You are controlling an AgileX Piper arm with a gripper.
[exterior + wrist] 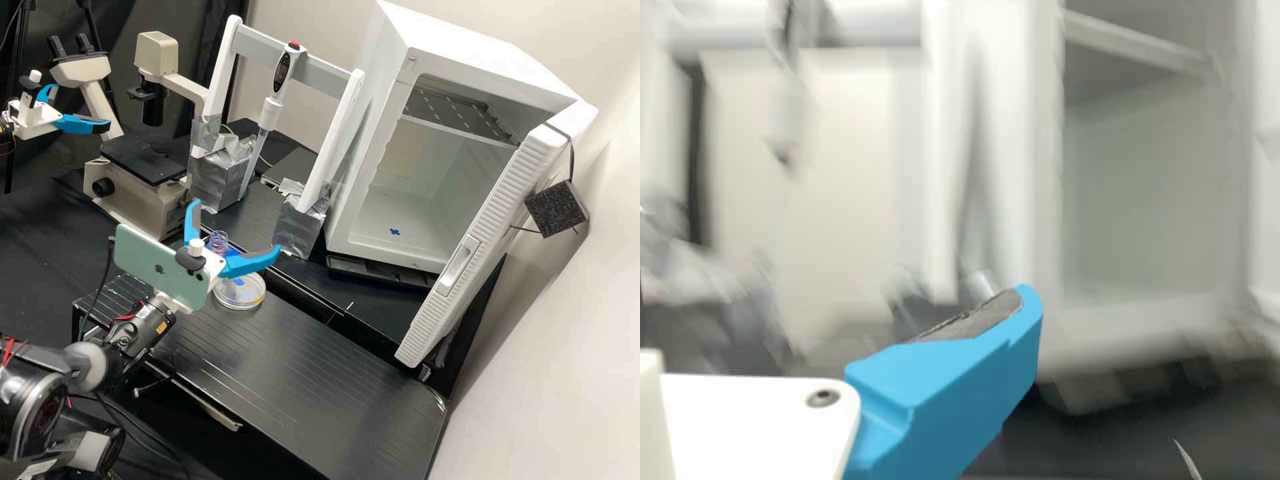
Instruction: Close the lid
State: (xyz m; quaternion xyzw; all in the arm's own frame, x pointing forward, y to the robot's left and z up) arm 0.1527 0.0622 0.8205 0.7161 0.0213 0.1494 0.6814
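A lab, with a microscope [143, 160] and pipette [271, 110].

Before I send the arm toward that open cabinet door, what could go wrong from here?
The open gripper hovers close to the small bottle and round dish; a low sweep might knock either. Swinging across, it could snag the pipette or its white frame. The cabinet door stands wide open, so an off-centre push may slip off its edge.
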